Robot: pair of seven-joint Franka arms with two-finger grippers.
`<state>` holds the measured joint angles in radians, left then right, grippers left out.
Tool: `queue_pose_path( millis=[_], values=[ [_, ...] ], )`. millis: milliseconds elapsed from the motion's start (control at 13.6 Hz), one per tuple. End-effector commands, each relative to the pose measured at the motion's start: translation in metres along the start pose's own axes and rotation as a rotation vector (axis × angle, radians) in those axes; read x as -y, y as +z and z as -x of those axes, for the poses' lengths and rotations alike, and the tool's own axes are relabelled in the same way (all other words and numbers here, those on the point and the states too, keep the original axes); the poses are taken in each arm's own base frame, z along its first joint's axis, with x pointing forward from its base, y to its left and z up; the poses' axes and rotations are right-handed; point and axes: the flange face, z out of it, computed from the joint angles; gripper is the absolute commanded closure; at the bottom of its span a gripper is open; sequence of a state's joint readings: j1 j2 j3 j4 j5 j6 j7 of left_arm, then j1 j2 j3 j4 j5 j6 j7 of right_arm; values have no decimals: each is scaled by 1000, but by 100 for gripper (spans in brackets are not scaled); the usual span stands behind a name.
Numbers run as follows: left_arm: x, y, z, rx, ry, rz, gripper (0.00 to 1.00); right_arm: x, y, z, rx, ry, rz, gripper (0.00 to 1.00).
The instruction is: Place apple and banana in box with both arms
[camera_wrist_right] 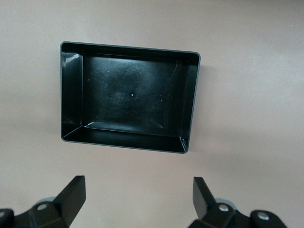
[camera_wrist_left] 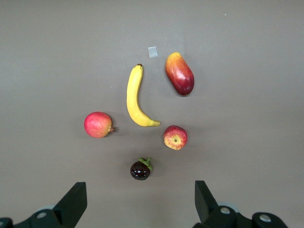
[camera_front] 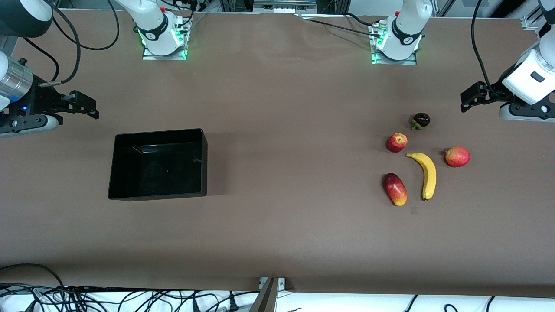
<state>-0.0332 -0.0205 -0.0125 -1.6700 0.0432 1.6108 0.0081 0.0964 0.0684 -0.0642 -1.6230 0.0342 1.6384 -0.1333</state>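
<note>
I see the left gripper (camera_wrist_left: 137, 206) raised, jaws spread wide, nothing between them. Right gripper (camera_wrist_right: 137, 204) likewise raised, jaws wide, nothing between.

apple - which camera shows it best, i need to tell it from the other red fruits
The left wrist view: the apple fills more of the picture, with its yellowish patches and stem dimple plain, beside the banana. The front view shows the apple whole but small, among the other fruits. The right wrist view shows only the box, no apple.
</note>
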Motion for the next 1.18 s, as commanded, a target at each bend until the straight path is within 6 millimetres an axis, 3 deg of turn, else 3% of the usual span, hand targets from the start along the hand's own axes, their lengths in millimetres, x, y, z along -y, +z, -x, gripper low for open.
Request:
queue_pose_path(
  millis=[0, 810, 1104],
  values=[
    [-1, -8, 2, -2, -1, 20, 0, 3, -4, 0, -2, 8, 10, 0],
    [-2, -8, 2, -2, 0, 20, 0, 1, -4, 0, -2, 2, 15, 0],
    [-2, -8, 2, -2, 0, 20, 0, -13, 51, -17, 78, 19, 17, 0]
  ],
)
